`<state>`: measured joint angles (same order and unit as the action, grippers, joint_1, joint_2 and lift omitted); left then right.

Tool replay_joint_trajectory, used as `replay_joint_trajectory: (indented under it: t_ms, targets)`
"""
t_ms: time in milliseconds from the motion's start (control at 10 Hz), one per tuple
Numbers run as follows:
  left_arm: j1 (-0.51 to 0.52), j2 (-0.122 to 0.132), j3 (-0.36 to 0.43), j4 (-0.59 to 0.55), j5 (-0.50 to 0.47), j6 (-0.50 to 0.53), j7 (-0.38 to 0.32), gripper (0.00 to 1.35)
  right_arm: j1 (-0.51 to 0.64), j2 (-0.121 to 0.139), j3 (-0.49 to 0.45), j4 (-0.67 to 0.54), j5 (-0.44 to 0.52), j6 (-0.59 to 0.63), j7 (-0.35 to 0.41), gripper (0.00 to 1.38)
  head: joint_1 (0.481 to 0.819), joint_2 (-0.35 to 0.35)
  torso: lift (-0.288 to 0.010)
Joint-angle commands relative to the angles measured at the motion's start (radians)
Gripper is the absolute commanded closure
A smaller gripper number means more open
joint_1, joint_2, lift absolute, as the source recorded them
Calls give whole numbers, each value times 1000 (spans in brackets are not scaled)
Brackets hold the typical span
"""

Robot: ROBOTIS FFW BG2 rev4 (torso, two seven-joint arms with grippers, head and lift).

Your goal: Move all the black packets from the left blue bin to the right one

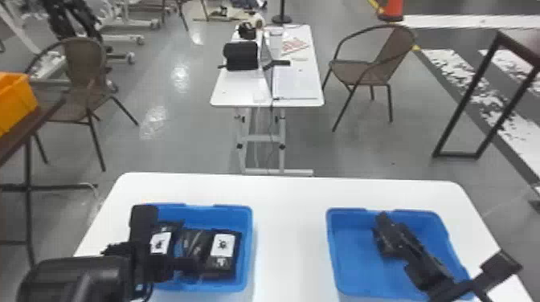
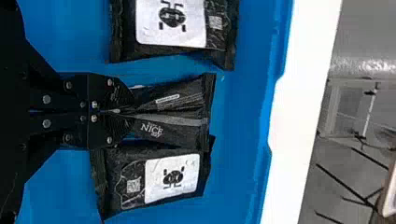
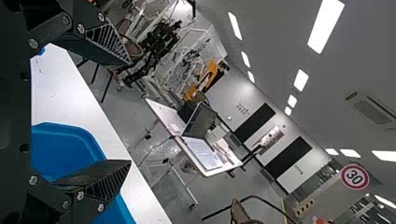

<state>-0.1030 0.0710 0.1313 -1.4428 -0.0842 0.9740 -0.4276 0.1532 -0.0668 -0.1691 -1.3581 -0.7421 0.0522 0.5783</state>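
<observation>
The left blue bin (image 1: 248, 245) holds several black packets, among them a white-labelled packet (image 1: 223, 245) at its right side. Over that bin is my left gripper (image 1: 189, 263). In the left wrist view my left gripper (image 2: 123, 112) is shut on the middle black packet (image 2: 173, 114), pinching its near end. Labelled packets lie on either side, one packet (image 2: 172, 178) touching or close to the held one, another packet (image 2: 173, 23) apart. My right gripper (image 1: 381, 237) is above the right blue bin (image 1: 349, 257); in the right wrist view my right gripper (image 3: 123, 112) stands open, its fingers wide apart.
Both bins stand on a white table (image 1: 291, 225), with a stretch of tabletop between them. Beyond its far edge are another white table (image 1: 241, 90) with a laptop, and brown chairs (image 1: 373, 68). An orange bin (image 1: 16, 100) is at far left.
</observation>
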Motion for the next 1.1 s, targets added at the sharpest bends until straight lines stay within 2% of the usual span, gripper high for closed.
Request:
replay_joint_trajectory:
  t_ms: [0,100,200,300,400,500,700,1000]
  targets:
    - [57,-5,19,-105,-94,-28,-102,1219,5,1,0,-4,-5,0,2,295,695,6,0]
    - [105,-20,47,-173,-131,-75,-207,1219,6,1,3,-7,-11,0,6,295,695,8,0]
    - [129,-34,63,-208,-166,-182,-326,1219,9,1,8,-19,-19,3,15,295,695,5,0]
    - [123,-36,74,-196,-181,-297,-447,1217,-1,-1,23,-26,-19,20,35,295,695,-3,0]
    - [85,-36,57,-130,-180,-442,-527,1217,-14,-1,36,-39,-19,44,54,295,695,-14,0]
    - [31,-36,34,-48,-175,-526,-588,1219,-38,-5,57,-42,-19,60,78,297,695,-20,0]
    - [-80,-34,-30,104,-157,-612,-665,1217,-83,-16,106,-50,-16,75,92,298,695,-38,0]
    - [-228,-37,-150,285,-103,-676,-717,1217,-124,-33,177,-39,-2,97,92,298,695,-66,0]
